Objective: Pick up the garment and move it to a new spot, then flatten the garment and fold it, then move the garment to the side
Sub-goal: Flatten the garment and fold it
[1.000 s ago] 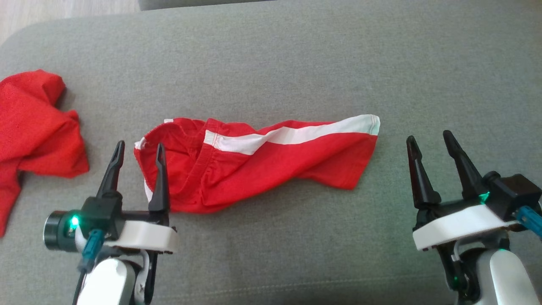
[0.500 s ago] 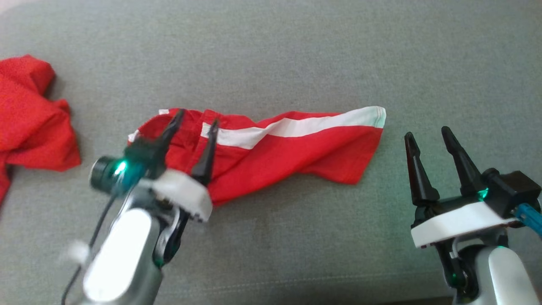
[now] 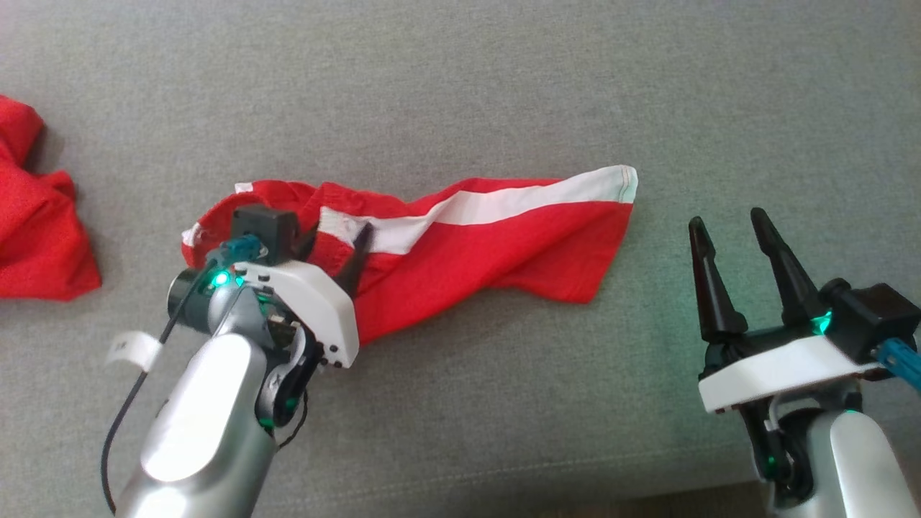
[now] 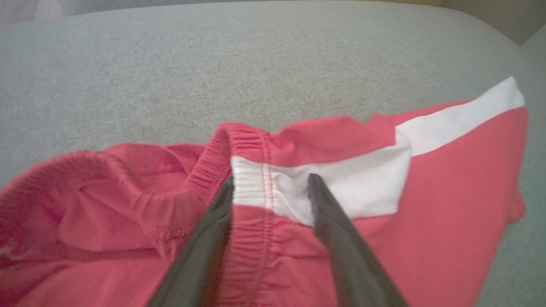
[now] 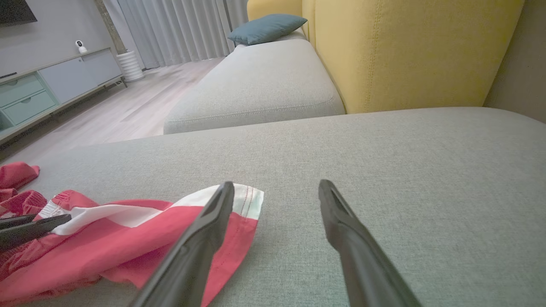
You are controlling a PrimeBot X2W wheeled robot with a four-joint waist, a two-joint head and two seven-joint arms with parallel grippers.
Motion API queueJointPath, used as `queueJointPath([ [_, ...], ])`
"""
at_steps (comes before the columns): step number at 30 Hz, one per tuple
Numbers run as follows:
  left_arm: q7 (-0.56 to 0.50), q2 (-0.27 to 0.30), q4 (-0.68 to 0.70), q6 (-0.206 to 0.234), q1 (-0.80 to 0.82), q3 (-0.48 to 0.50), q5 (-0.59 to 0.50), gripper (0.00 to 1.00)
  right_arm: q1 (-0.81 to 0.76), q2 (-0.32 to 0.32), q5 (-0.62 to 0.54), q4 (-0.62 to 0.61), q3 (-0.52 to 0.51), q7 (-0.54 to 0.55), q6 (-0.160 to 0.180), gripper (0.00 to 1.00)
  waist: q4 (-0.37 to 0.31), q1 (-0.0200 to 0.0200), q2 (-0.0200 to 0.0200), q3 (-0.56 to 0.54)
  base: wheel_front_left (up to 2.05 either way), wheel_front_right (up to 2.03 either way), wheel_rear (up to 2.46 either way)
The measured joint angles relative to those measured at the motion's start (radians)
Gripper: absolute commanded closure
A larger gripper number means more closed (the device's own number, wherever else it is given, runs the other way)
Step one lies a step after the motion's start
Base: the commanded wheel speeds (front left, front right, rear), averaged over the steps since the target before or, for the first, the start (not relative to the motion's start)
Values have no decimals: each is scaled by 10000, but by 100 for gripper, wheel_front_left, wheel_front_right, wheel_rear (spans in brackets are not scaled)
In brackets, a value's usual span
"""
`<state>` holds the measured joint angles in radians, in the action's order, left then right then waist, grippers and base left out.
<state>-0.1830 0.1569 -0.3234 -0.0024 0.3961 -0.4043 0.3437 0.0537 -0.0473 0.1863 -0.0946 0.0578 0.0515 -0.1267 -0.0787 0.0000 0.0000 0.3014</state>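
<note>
Garment [image 3: 489,252], crumpled red cloth, white-striped; left pincer [image 4: 271,179] spread astride its ribbed waistband [image 4: 209,168]; right pincer [image 3: 725,217] agape.

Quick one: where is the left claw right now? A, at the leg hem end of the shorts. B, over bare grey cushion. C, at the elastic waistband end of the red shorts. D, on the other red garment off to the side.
C: the left claw stands open with its fingers straddling the waistband of the red shorts, right where the white stripe begins.
</note>
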Motion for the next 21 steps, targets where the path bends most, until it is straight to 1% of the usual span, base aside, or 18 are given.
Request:
queueJointPath([
  [1,2,15,67,-48,0,-2,-2,100,6,0,0,0,-2,-2,0,0,-3,0,0,19,0,0,0],
  [6,100,136,523,27,36,-31,-169,100,63,-4,-19,180,-109,-6,0,0,40,0,0,99,0,0,0],
  [9,98,205,763,42,39,-48,-234,100,397,-102,82,491,-27,368,0,0,90,0,0,177,0,0,0],
  [14,84,213,1081,113,103,-169,-274,100,1338,-779,554,1195,366,1384,0,0,241,0,0,412,0,0,0],
  [18,86,198,1273,111,363,-362,-376,100,2134,-1049,1091,1588,911,2094,0,0,398,0,0,698,0,0,0],
  [21,90,180,1296,111,477,-380,-376,100,2712,-1283,1453,1962,1083,2621,0,0,510,0,0,924,0,0,0],
])
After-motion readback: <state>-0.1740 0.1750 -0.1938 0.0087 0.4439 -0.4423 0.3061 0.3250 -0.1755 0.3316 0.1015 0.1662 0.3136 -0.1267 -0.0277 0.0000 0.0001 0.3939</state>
